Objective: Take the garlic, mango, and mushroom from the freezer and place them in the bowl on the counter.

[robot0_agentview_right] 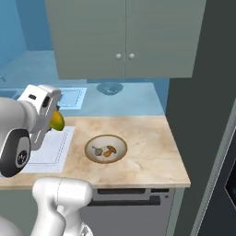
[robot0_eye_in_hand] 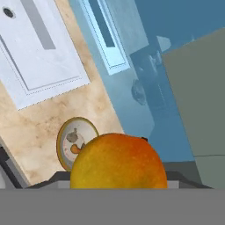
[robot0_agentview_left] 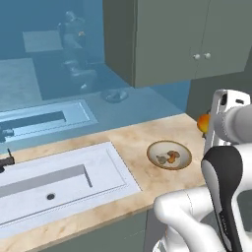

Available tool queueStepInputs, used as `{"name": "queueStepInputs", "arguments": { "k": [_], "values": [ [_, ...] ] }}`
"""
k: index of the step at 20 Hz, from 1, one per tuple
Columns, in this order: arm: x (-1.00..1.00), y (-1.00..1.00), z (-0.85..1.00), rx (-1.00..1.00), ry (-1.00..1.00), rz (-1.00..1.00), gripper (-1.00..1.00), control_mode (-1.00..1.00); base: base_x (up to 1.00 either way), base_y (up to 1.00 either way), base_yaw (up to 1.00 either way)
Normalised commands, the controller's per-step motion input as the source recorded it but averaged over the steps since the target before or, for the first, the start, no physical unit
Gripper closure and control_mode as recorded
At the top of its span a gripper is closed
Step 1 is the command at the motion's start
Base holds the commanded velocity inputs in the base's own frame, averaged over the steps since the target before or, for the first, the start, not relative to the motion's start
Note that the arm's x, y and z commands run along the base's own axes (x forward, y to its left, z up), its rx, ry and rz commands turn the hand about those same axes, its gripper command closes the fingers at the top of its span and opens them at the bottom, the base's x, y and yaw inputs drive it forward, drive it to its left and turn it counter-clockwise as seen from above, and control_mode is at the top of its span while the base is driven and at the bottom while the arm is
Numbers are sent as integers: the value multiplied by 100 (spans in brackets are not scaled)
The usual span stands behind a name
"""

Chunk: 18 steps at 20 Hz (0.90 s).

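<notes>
My gripper (robot0_agentview_right: 54, 121) is shut on the mango (robot0_agentview_right: 57, 120), a yellow-orange fruit held high above the counter (robot0_agentview_right: 147, 152). In the hand view the mango (robot0_eye_in_hand: 118, 162) bulges between the dark fingertips (robot0_eye_in_hand: 52, 178), with the bowl (robot0_eye_in_hand: 66, 132) seen above and to its left. The tan-rimmed bowl (robot0_agentview_right: 106, 148) sits on the counter and holds the brown mushroom (robot0_agentview_right: 109, 150) and the pale garlic (robot0_agentview_right: 98, 150). In the left base view the mango (robot0_agentview_left: 202, 123) peeks out beside the white hand, up and right of the bowl (robot0_agentview_left: 169, 155). The freezer's dark side (robot0_agentview_right: 198, 115) rises at the right.
A white rectangular sink (robot0_agentview_left: 59, 182) is set into the counter left of the bowl. Grey-green wall cupboards with round knobs (robot0_agentview_right: 125, 56) hang above. A dim mirrored bowl (robot0_agentview_left: 114, 95) shows in the bluish back wall. The counter's front edge (robot0_agentview_right: 138, 186) runs below the bowl.
</notes>
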Motion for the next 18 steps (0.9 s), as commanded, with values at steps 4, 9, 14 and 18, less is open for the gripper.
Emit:
{"name": "queueStepInputs", "arguments": {
  "k": [4, 9, 14, 18],
  "values": [
    [0, 0, 0, 0, 0, 0, 100, 100, 39, 3, -24],
    [0, 0, 0, 0, 0, 0, 100, 100, 10, -1, -33],
    [0, 0, 0, 0, 0, 0, 100, 100, 12, 0, -38],
    [8, 0, -8, 2, 3, -9, 100, -100, 0, 0, 0]
  ]
}}
